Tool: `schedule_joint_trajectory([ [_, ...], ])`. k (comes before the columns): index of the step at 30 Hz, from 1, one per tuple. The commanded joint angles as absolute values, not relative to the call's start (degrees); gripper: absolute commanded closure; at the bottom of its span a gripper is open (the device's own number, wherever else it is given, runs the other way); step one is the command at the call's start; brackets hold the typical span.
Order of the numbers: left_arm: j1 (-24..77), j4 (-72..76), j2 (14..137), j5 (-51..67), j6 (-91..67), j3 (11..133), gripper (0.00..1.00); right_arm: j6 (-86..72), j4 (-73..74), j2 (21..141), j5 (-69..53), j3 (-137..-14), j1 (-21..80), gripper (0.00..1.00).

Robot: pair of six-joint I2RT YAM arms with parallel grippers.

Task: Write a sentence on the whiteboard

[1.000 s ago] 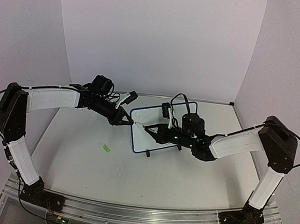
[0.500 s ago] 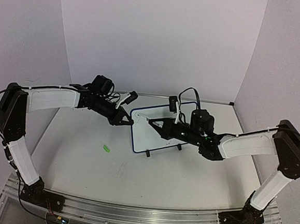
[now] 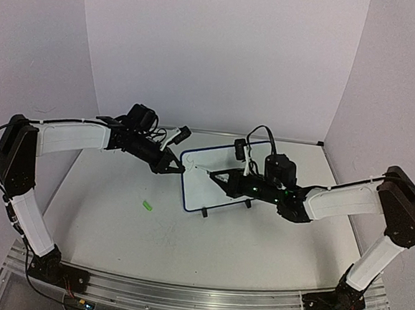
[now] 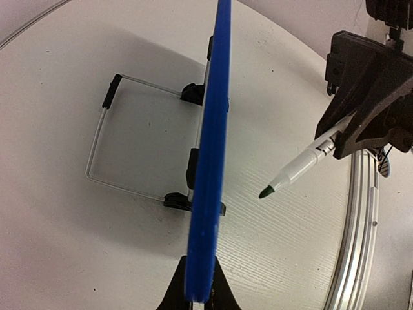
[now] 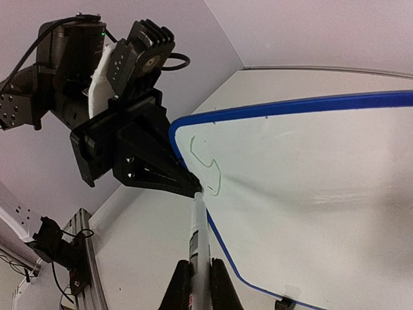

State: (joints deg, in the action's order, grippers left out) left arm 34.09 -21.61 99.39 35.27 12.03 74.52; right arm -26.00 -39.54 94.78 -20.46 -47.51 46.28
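Observation:
The whiteboard [image 3: 203,190], white with a blue frame, stands tilted on the table. My left gripper [image 3: 180,169] is shut on its left edge, and the blue frame [image 4: 210,161] runs edge-on from between the jaws [image 4: 199,294]. My right gripper [image 3: 221,178] is shut on a white marker [image 5: 200,226] with a green tip [image 4: 264,192]. The tip points at the board's upper left corner, just by the left gripper's fingertips [image 5: 184,183]. In the left wrist view a gap shows between tip and board. Of the sentence, one green S-like stroke [image 5: 206,165] is on the whiteboard [image 5: 310,168].
A small green cap [image 3: 147,205] lies on the table left of the board. The board's wire stand [image 4: 97,155] with black feet sticks out behind it. An aluminium rail [image 3: 182,297] runs along the near table edge. Walls close in the back and sides.
My right gripper with the marker has moved a little to the right, still near the board's upper left corner. The left arm and the board have stayed still.

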Motion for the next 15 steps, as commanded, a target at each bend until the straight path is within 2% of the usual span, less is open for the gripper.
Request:
schedule_joint_trajectory([
  [1,34.28,-23.16,97.91,32.88,13.66,74.15,1.0,-23.51,-37.27,91.67,-24.91,-47.81,44.46,1.0],
  [8,34.32,-23.37,98.0,32.5,13.96,74.18,1.0,-22.13,-35.04,92.78,-29.27,-50.17,42.58,1.0],
  [15,34.51,-23.55,98.55,32.27,14.14,74.27,1.0,-20.84,-33.82,94.95,-28.62,-52.84,42.29,1.0],
])
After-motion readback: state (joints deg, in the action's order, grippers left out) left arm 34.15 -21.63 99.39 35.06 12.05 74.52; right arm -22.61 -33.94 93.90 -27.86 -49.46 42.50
